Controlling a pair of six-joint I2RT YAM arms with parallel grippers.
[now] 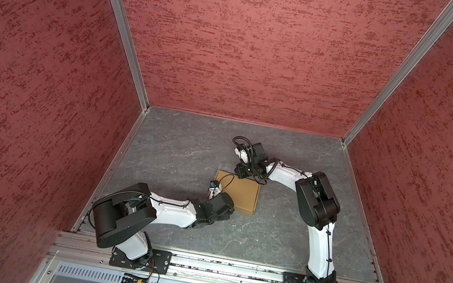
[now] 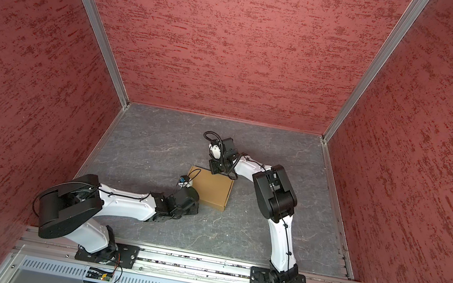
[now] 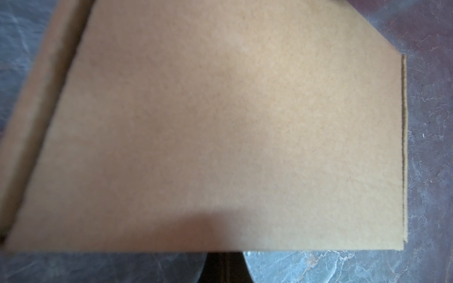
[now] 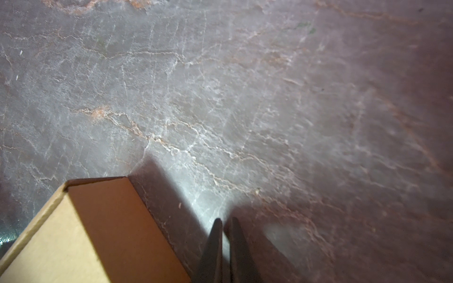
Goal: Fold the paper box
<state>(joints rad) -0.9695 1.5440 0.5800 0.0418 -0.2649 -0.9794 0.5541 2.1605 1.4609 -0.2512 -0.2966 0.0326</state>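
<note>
- Though its flaps are all tucked in, the paper box (image 1: 237, 192) (image 2: 211, 189) shows as a shallow closed mailer of plain tan cardboard with no print.
- It lies flat near the middle of the grey marbled tabletop (image 1: 186, 148), turned a little askew to the table's edges.
- Seen from the left wrist, the lid (image 3: 220, 122) is smooth and fills most of the view, and a thin seam runs along one side where it meets the wall.
- Seen from the right wrist, one side wall (image 4: 117, 220) stands upright in orange-brown shade, and a corrugated cut edge shows at the corner.
- The left gripper (image 3: 224, 268) is pressed together at about the middle of the box's near side. The lid's edge hides most of it, so I cannot tell whether it touches the cardboard.
- The right gripper (image 4: 226, 235) has its fingers drawn almost together on nothing, over bare table just beside the box's far wall.
</note>
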